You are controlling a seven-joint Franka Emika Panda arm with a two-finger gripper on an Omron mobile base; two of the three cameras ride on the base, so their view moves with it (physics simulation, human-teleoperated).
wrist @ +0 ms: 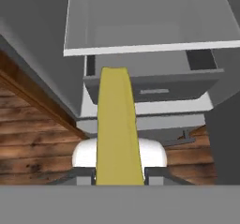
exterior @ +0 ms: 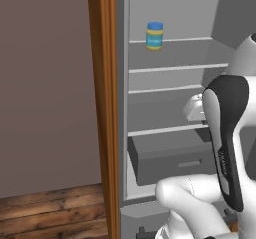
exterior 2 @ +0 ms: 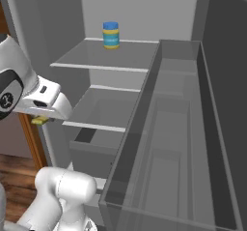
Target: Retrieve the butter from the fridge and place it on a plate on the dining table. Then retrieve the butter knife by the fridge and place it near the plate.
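My gripper (wrist: 119, 175) is shut on the butter (wrist: 117, 124), a thin yellow-olive stick that juts forward from between the fingertips. The hand hovers in front of the open fridge (exterior: 165, 53), at the height of its lower shelf and above the grey drawer (wrist: 154, 85). In the right base view the hand (exterior 2: 46, 102) hangs at the left, with a bit of the butter (exterior 2: 39, 121) showing under it. My own arm partly covers the hand (exterior: 194, 108) in the left base view. The plate, dining table and butter knife are out of view.
A blue-lidded, teal-labelled jar (exterior: 154, 35) (exterior 2: 111, 35) stands on an upper fridge shelf. The open fridge door with its bins (exterior 2: 193, 128) stands close on the right. A wooden side panel (exterior: 102, 108) borders the fridge on the left, above the wooden floor (wrist: 33, 138).
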